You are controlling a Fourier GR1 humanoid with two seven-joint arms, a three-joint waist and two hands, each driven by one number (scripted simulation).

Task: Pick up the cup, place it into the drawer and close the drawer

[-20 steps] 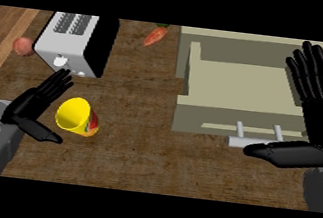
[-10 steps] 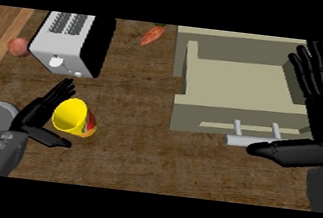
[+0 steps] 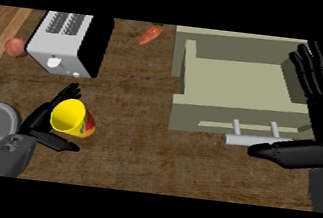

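Head view: left robot hand at the desk's near-left corner, fingers and thumb nearly straight on either side of the yellow cup. Cup is upright, mouth facing up toward the camera, red and green markings on its side; whether it rests on the desk or is lifted, cannot tell. Right robot hand sits by the right edge, fingers straight and spread, thumb stretched left, holding nothing. Thumb is just beside the drawer's metal handle; contact unclear. Beige drawer is pulled open toward the near edge, right of centre, well apart from the cup. Farther back on the left stands a white toaster. A reddish round item sits at the far-left edge beside it. A carrot lies near the far edge, between toaster and drawer.
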